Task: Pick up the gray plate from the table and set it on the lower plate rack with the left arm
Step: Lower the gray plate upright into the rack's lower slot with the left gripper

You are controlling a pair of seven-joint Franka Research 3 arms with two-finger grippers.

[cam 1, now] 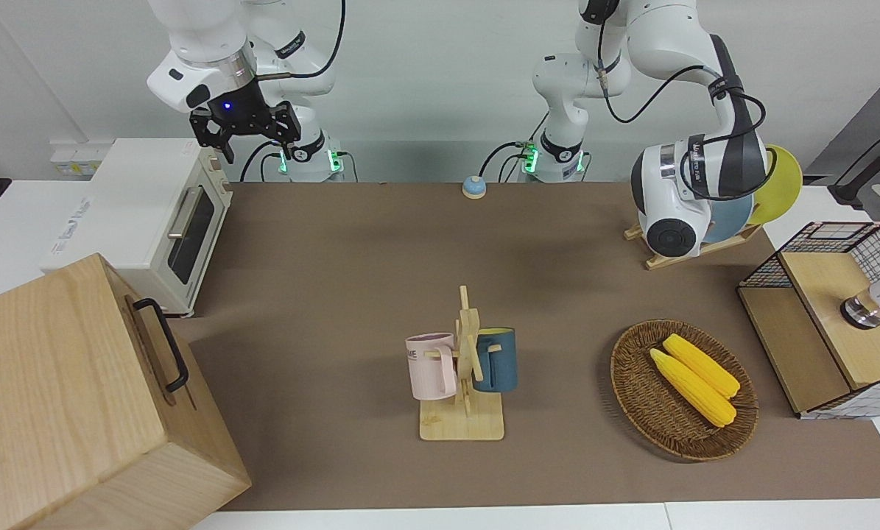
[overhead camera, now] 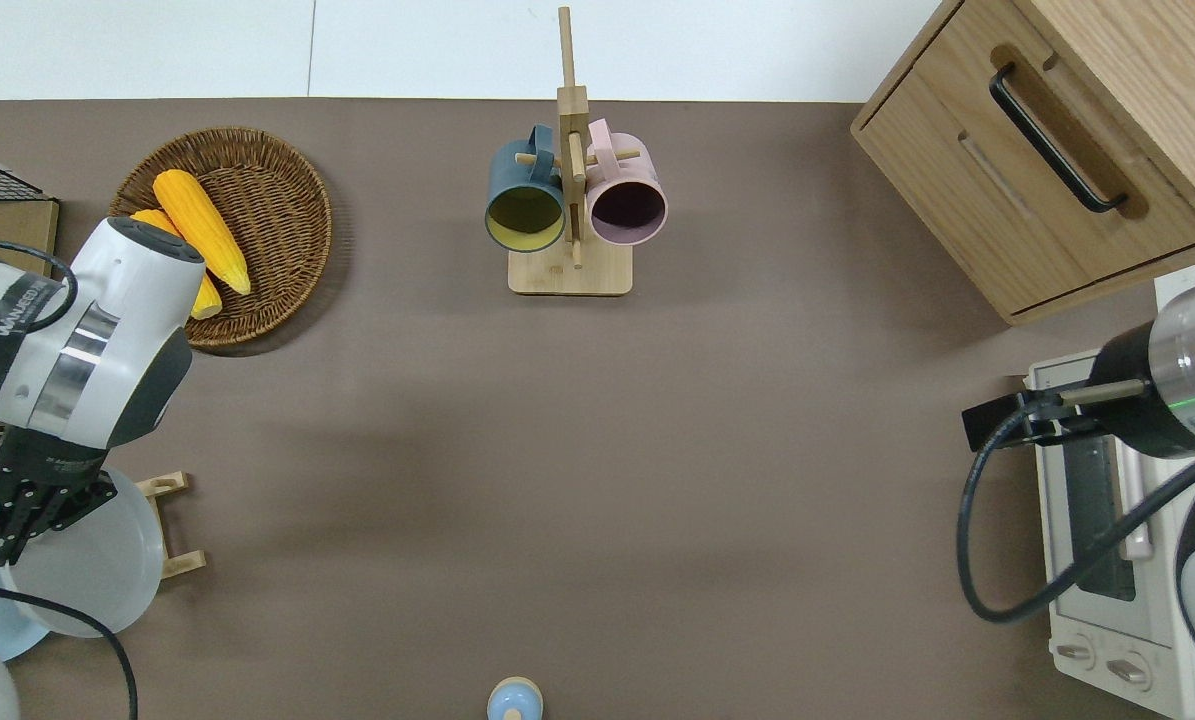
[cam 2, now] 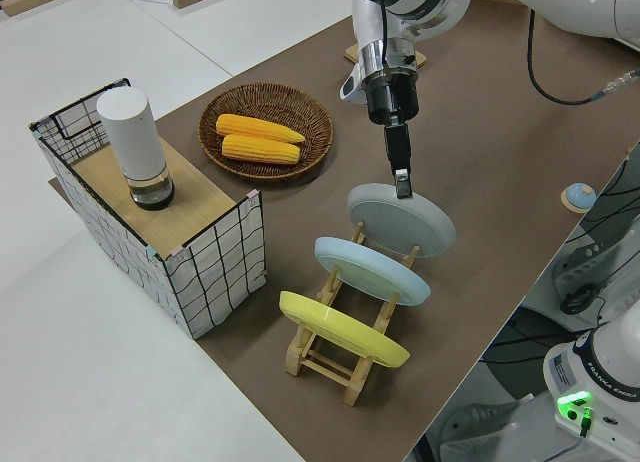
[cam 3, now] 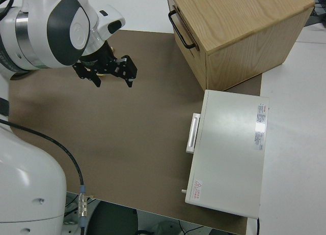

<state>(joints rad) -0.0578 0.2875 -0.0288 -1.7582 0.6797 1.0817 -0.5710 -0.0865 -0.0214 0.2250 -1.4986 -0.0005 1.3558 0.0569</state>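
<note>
Placement is nearing its end: the gray plate point(cam 2: 402, 219) is leaning in the slot of the lower plate rack point(cam 2: 345, 354) that is farthest from the robots, with the sky-blue plate point(cam 2: 372, 270) and the yellow plate point(cam 2: 342, 329) in the two slots nearer to them. The left gripper point(cam 2: 402, 182) is hanging at the gray plate's upper rim, its fingers tilted well away from straight down; whether they are pinching the rim or have let go I cannot tell. In my judgement, doing this step well is a matter of making sure the lower edge is sitting between the pegs before loosening the grasp, then lifting straight up so the fingers are not dragging the plate out of its lean or knocking it into the sky-blue plate just beside it. The right arm is parked, its gripper point(cam 1: 242, 131) standing with fingers spread apart. The brown table point(overhead camera: 657, 450) is carrying a wicker basket point(overhead camera: 277, 180) with two corn cobs point(overhead camera: 202, 240), a wooden mug stand point(overhead camera: 569, 270) with a pink and a dark blue mug, a wooden drawer box point(cam 1: 79, 397), a white toaster oven point(cam 1: 145, 213), a wire-sided shelf point(cam 2: 215, 272) bearing a white cylinder, and a small blue bell point(cam 1: 473, 187) near the robots.
</note>
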